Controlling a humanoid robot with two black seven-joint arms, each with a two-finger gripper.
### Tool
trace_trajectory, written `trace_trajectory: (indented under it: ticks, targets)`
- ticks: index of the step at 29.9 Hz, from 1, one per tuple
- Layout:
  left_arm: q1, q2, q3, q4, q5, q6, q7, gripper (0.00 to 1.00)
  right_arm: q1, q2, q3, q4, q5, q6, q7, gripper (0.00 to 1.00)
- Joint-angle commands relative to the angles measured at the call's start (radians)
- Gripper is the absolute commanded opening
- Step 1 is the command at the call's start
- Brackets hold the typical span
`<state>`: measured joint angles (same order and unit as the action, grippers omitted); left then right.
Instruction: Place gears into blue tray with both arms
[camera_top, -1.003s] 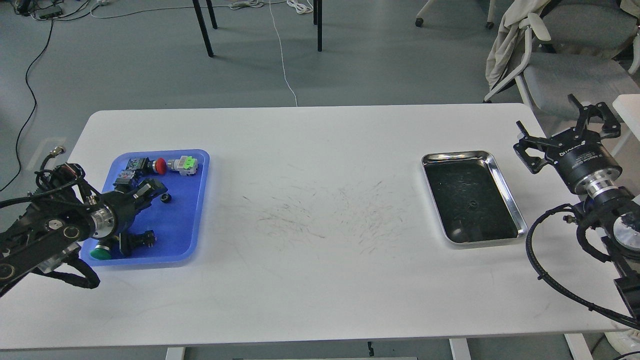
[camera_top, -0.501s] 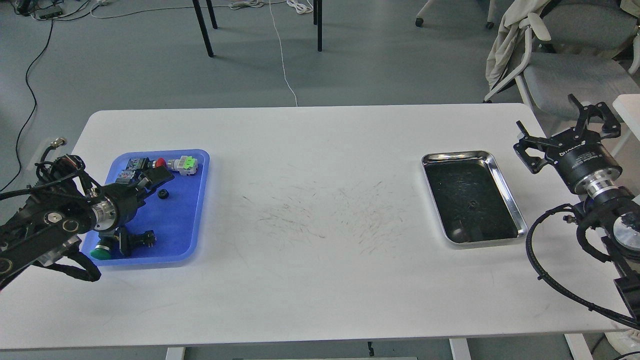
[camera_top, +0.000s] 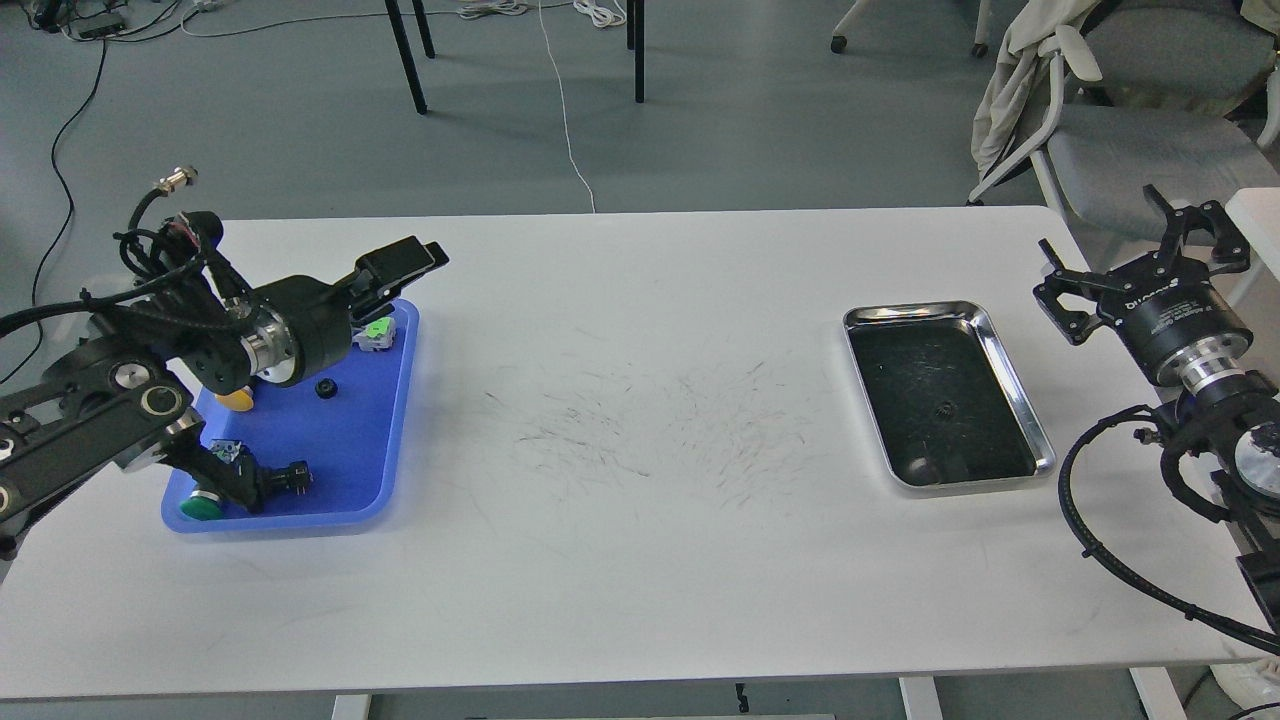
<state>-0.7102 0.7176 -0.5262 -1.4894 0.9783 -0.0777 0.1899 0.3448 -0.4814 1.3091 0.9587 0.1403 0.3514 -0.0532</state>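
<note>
The blue tray (camera_top: 365, 450) lies at the table's left. One gear (camera_top: 324, 389), a tiny black ring, rests loose on its floor. The silver tray (camera_top: 1012, 372) on the right is empty. My left gripper (camera_top: 425, 252) hangs raised over the blue tray's far right corner, pointing right, its fingers slightly apart and holding nothing. Beyond the silver tray's right side, off the table edge, my right gripper (camera_top: 1125, 250) is wide open and empty.
The blue tray also holds a green push button (camera_top: 200, 506), a yellow cap (camera_top: 237, 400), a black button body (camera_top: 287, 478) and a grey-and-green connector (camera_top: 374, 331). My left arm covers the tray's left part. A chair (camera_top: 1130, 130) stands behind the table's right corner.
My left gripper has lifted up and away from the gear in the blue tray, swinging toward the far right corner. The gear stays on the tray floor. The right arm barely moved.
</note>
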Motion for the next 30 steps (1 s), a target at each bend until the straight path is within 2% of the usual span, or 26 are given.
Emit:
trace_trajectory:
  ticks: [1, 6, 11, 14, 19, 24, 28, 30]
  targets:
    - [-0.021, -0.137, -0.023, 0.004, 0.003, 0.021, -0.009, 0.99, -0.003, -0.020, 0.007, 0.000, 0.001, 0.004, -0.004, 0.98]
    - [-0.022, -0.321, -0.116, 0.139, -0.001, 0.140, -0.017, 0.99, -0.012, -0.057, 0.018, 0.008, 0.005, 0.017, -0.005, 0.98]
    - [-0.017, -0.406, -0.213, 0.300, -0.032, 0.148, -0.056, 0.99, -0.027, -0.101, 0.018, 0.072, 0.005, 0.017, -0.008, 0.98]
    - [-0.014, -0.437, -0.279, 0.388, -0.108, 0.150, -0.070, 0.99, -0.062, -0.161, 0.009, 0.184, 0.002, 0.008, -0.010, 0.98]
    - [-0.017, -0.440, -0.328, 0.512, -0.240, 0.148, -0.156, 0.99, -0.110, -0.323, -0.022, 0.359, -0.013, 0.006, -0.016, 0.98]
    - [-0.014, -0.440, -0.388, 0.586, -0.346, 0.134, -0.156, 0.99, -0.022, -0.534, -0.184, 0.431, -0.279, 0.009, -0.071, 0.98]
    - [-0.011, -0.446, -0.379, 0.632, -0.355, 0.128, -0.181, 0.99, 0.213, -0.546, -0.411, 0.459, -0.667, 0.031, -0.184, 0.98]
    - [0.001, -0.449, -0.379, 0.632, -0.351, 0.128, -0.213, 0.99, 0.331, -0.548, -0.584, 0.485, -0.856, 0.038, -0.211, 0.98]
